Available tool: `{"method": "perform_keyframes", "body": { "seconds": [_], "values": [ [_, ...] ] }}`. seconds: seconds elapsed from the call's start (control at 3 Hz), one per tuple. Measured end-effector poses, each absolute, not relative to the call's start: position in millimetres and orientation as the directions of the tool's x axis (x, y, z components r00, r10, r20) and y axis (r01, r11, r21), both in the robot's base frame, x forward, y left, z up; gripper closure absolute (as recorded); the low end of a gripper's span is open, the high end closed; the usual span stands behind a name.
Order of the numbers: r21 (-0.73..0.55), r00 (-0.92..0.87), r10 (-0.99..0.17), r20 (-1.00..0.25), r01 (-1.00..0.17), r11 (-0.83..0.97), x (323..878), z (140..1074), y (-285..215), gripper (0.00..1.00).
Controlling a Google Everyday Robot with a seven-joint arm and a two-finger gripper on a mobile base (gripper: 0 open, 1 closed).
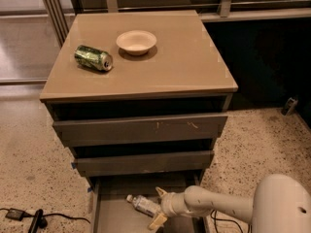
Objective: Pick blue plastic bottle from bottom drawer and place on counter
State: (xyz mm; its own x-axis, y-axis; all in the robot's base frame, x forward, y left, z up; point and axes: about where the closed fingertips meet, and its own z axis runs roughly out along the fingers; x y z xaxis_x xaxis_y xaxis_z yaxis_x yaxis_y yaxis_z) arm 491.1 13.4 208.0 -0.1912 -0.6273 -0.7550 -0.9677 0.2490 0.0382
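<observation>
Between the bottom drawer (114, 218) walls, the spread hand (159, 208) flanks the blue plastic bottle (144, 206).

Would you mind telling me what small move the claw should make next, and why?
Probably close the claw on the bottle. The claw sits inside the open bottom drawer, with its fingers spread on either side of the bottle's base end. The bottle lies flat on the drawer floor, not yet lifted.

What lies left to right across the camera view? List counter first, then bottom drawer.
On the counter: green can → bowl. In the bottom drawer: blue plastic bottle → pincer, open around its right end.
</observation>
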Motion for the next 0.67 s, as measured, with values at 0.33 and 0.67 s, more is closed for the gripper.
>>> {"method": "perform_keyframes", "body": {
  "seconds": [0.33, 0.67],
  "values": [
    [0.020, -0.192, -0.639, -0.745, -0.964, 0.266, 493.0, 196.8, 12.2, 0.00],
    [0.013, -0.197, -0.646, -0.738, -0.960, 0.278, 493.9, 180.6, 13.0, 0.00]
  ]
}}
